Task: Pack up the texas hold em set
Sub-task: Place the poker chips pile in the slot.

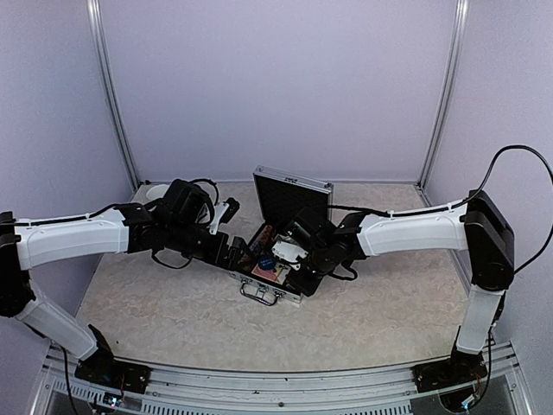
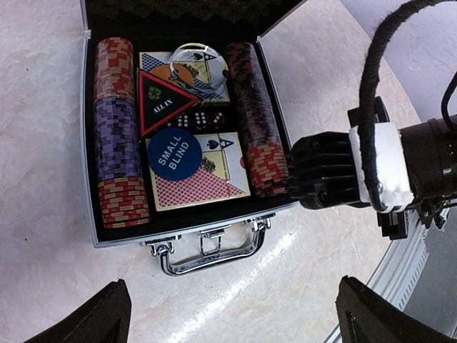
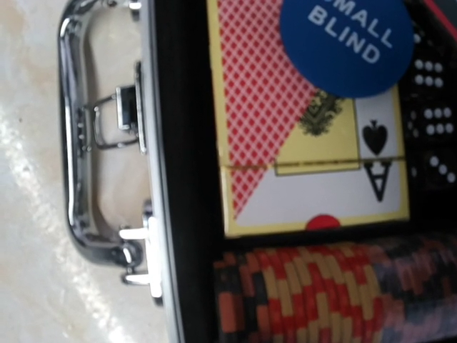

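The silver case (image 1: pixel 275 290) lies open mid-table, its lid (image 1: pixel 292 195) upright. In the left wrist view it holds striped chip rows (image 2: pixel 118 136) along both sides, two card decks (image 2: pixel 203 179), a red triangle marker (image 2: pixel 161 100), a blue "small blind" button (image 2: pixel 175 153), a clear round button (image 2: pixel 196 57) and dark dice (image 2: pixel 193 120). My left gripper (image 2: pixel 235 314) is open and empty above the table, just to the left of the chrome handle (image 2: pixel 211 254). My right gripper (image 1: pixel 289 255) hovers over the case's right chip row (image 3: pixel 328 296). Its fingers do not show.
A pale round thing (image 1: pixel 155 190) sits at the back left, mostly hidden behind my left arm. Walls close the table on three sides. The right arm's cable (image 2: pixel 371 93) hangs near the case's right edge.
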Controlling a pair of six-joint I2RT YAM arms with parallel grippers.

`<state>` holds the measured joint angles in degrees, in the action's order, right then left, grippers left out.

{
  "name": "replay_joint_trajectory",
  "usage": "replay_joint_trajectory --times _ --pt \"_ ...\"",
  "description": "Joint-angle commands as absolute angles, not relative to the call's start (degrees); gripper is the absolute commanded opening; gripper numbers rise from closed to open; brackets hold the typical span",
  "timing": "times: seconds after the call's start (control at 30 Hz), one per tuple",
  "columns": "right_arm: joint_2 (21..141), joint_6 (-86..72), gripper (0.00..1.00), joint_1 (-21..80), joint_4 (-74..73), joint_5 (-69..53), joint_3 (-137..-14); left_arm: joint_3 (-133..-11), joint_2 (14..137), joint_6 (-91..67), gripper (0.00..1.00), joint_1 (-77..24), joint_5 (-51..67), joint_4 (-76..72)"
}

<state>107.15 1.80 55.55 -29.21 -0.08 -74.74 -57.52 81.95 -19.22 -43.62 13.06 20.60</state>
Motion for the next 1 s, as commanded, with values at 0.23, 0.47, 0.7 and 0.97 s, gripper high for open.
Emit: replay_joint_trajectory --times 0.23,0.47,0.7,0.97 --pt "109.30 1.71 0.00 55.65 -29.27 1.66 -75.01 -56.87 82.14 -18.58 0.99 -43.07 12.79 20.74" --pt "110.41 1.59 0.00 57.13 -29.49 5.46 -74.82 -56.87 82.40 -18.63 0.99 -43.07 13.05 20.67" --pt "109.72 1.06 0.08 58.33 -28.70 10.04 -73.35 -56.77 82.65 -18.64 0.99 -43.04 13.18 20.38" --pt "105.54 1.65 0.20 58.49 -27.08 8.42 -73.21 -57.04 83.03 -18.47 0.99 -42.93 13.18 20.40"
